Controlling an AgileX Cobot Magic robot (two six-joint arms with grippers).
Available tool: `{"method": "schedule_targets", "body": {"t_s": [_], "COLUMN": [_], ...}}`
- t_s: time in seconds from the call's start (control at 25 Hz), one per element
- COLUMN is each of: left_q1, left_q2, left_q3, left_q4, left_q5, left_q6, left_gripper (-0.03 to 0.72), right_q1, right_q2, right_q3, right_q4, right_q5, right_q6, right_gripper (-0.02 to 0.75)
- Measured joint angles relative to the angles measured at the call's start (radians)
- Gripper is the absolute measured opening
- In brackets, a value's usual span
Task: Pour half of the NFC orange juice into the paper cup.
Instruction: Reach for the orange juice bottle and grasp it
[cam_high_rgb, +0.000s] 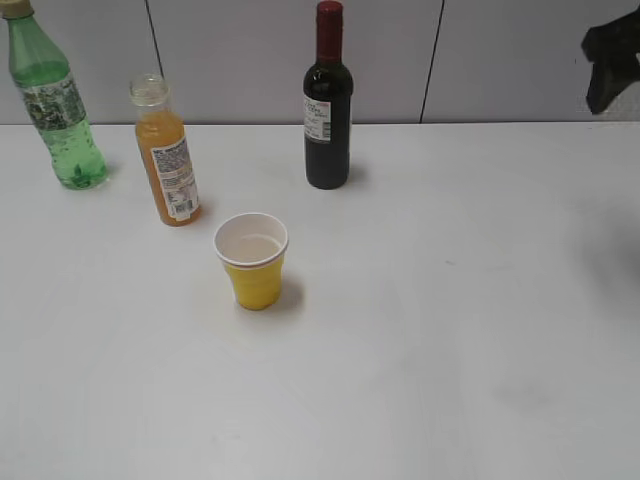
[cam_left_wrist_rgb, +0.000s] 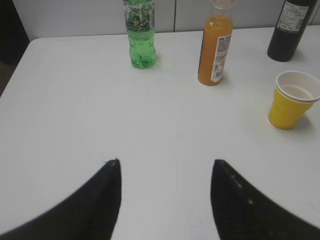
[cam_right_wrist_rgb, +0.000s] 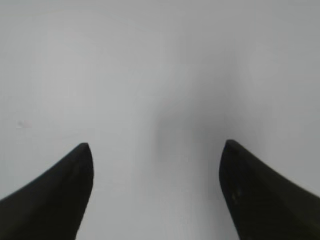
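Both empty, spread wide: left gripper (cam_left_wrist_rgb: 165, 162), right gripper (cam_right_wrist_rgb: 156, 145). Risks ahead — tipping the slim, uncapped NFC orange juice (cam_high_rgb: 167, 160), toppling the light paper cup (cam_high_rgb: 252, 260), overshooting half.

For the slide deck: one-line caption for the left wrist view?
Open left gripper faces green bottle, uncapped orange juice, yellow paper cup on white table.

Orange liquid and a white printed label are seen on the NFC orange juice (cam_high_rgb: 167, 158). The paper cup (cam_high_rgb: 252, 261) is coloured yellow outside, white inside, on a white table (cam_high_rgb: 420, 330).
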Motion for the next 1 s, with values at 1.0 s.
{"method": "schedule_targets", "body": {"t_s": [1.0], "left_q1": [0.0], "left_q2": [0.0], "left_q3": [0.0], "left_q4": [0.0], "left_q5": [0.0], "left_q6": [0.0], "left_gripper": [0.437], "right_q1": [0.0], "right_q2": [-1.016], "right_q3": [0.965], "right_q4": [0.052], "right_q5": [-0.195], "right_q6": [-0.005], "right_gripper": [0.594]}}
